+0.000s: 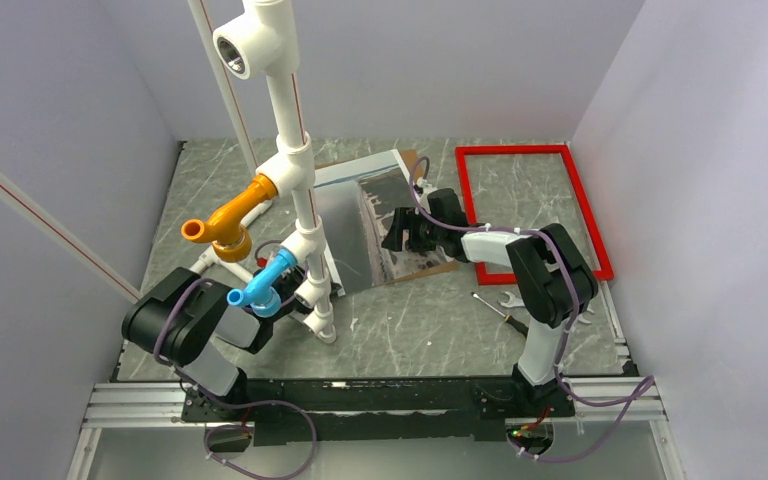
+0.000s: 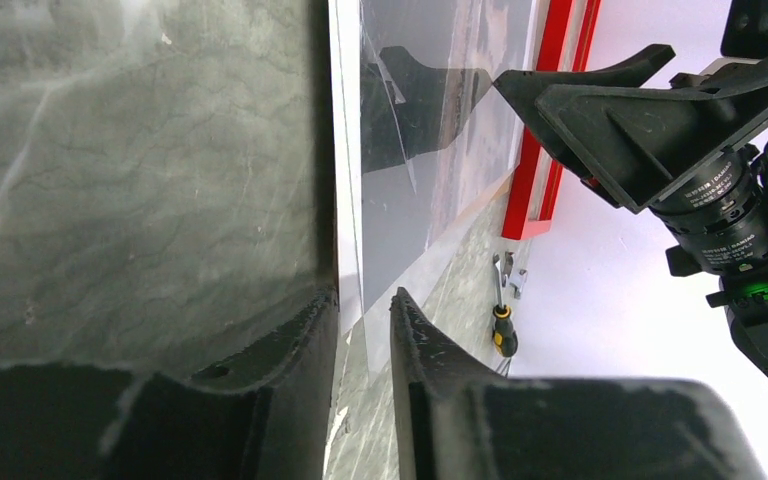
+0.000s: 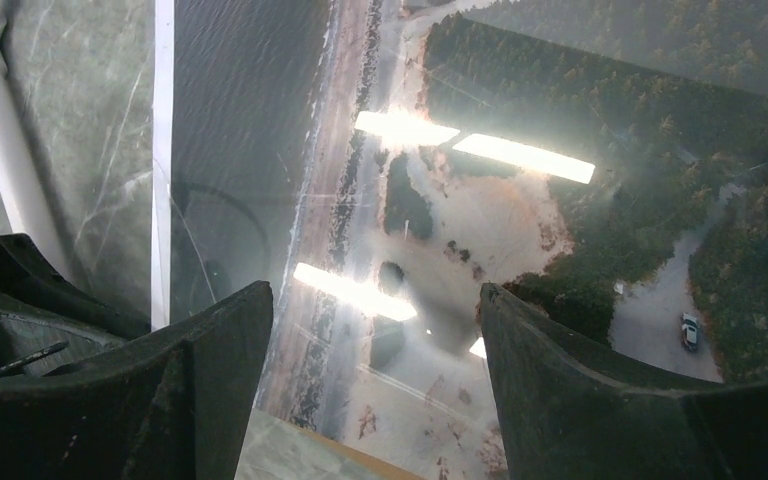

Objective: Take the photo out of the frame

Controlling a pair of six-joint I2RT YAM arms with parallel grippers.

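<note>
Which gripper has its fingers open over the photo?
The right gripper: fingers spread wide above the photo. The left gripper is nearly closed at its edge.

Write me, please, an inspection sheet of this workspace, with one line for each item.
Surface: grey-green marbled table.
Job's things: the photo lies at mid-table on a brown board, outside the frame. The red frame lies flat and empty at the far right.
Clutter: white pipe stand with orange and blue fittings; a screwdriver and a wrench near the right arm.
Grippers: left gripper, fingers nearly together with the photo's edge between them, grip not certain. Right gripper, fingers wide apart above the photo.
Cables: purple cables run along both arms and loop near the bases.
Surroundings: plain pale walls on three sides.
</note>
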